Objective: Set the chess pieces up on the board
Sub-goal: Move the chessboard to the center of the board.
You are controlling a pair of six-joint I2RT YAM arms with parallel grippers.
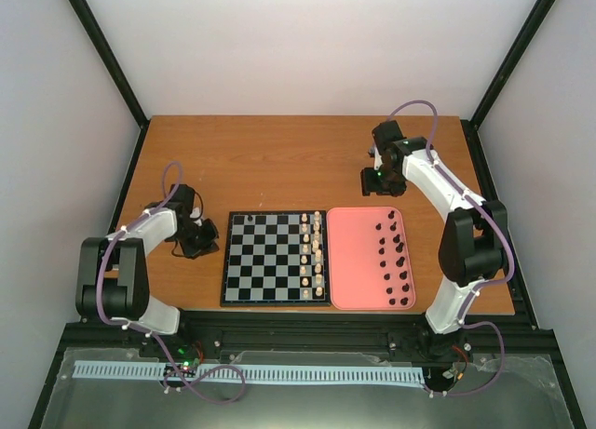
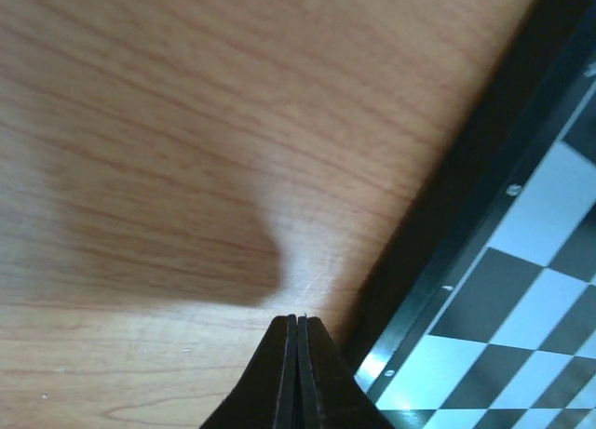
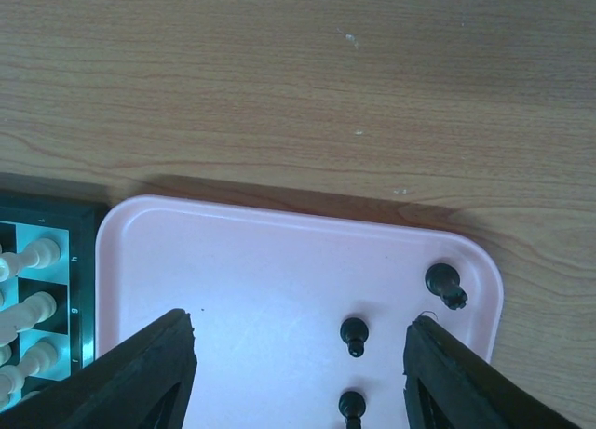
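Black pieces (image 1: 402, 260) stand almost all on the pink tray (image 1: 354, 261), which lies just right of the board (image 1: 270, 271). A single black piece (image 1: 248, 219) stands near the board's far-left corner, and white pieces (image 1: 317, 252) fill its two right files. Left gripper (image 2: 298, 341): fingers pressed together, holding nothing, over the table (image 2: 186, 122) just off the board's left rim. Right gripper (image 3: 300, 327): fingers spread wide, empty, above the tray's far end.

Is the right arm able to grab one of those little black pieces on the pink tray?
Probably yes. The right gripper hangs open near the far end of the pink tray, and the black chess pieces stand uncovered just below its spread fingers, with nothing in between.
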